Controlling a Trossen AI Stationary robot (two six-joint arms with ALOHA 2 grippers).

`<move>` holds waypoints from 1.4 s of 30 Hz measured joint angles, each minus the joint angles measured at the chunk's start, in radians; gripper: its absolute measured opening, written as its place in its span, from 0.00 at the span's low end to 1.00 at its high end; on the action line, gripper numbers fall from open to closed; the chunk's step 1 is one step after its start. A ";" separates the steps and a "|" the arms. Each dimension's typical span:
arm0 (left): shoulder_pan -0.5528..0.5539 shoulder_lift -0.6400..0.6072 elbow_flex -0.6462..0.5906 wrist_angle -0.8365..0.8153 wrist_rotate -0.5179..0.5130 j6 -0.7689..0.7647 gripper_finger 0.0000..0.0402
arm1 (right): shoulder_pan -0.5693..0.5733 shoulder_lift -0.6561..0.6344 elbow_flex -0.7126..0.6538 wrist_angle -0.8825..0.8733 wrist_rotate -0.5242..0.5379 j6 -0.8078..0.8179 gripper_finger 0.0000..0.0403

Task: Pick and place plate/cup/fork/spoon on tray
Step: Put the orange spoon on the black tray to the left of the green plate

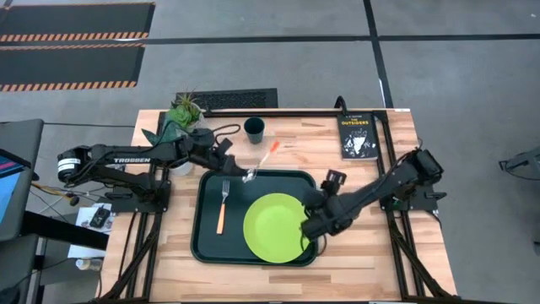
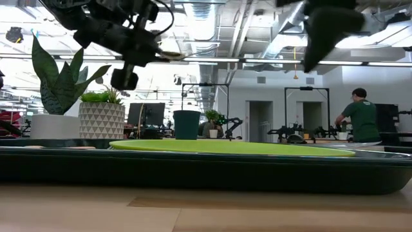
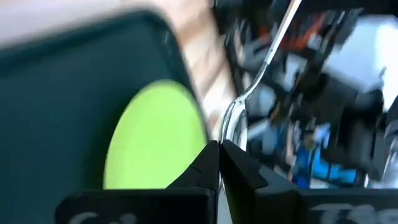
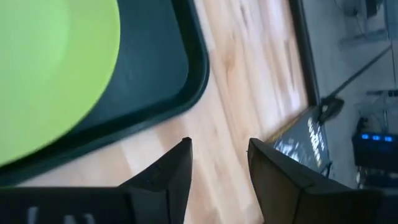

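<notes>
left gripper [image 1: 239,168] clamped on spoon [image 1: 261,160] above tray [image 1: 207,245] rim | right gripper [image 4: 217,155] parted, beside plate [image 1: 274,228] | fork [image 1: 223,205] in tray

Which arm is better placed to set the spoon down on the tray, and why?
The left. Its claw is shut on the spoon, raised over the tray's far rim. The right claw is open and empty beside the plate.
</notes>
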State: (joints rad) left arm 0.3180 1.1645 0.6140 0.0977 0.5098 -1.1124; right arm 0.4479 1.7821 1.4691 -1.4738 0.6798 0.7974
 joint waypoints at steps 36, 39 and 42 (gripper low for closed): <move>-0.113 0.000 0.328 -0.977 -0.299 2.144 0.00 | 0.099 0.000 -0.166 0.078 -0.113 0.145 0.33; -0.141 0.001 0.328 -0.981 -0.416 2.251 0.00 | 0.099 0.000 -0.166 0.095 -0.115 0.145 0.33; -0.166 0.001 0.328 -0.982 -0.459 2.355 0.00 | 0.098 0.000 -0.166 0.110 -0.117 0.145 0.33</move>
State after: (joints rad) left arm 0.1521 1.1652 0.9424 -0.8840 0.0507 1.2423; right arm 0.5461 1.7821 1.3033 -1.3641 0.5624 0.9428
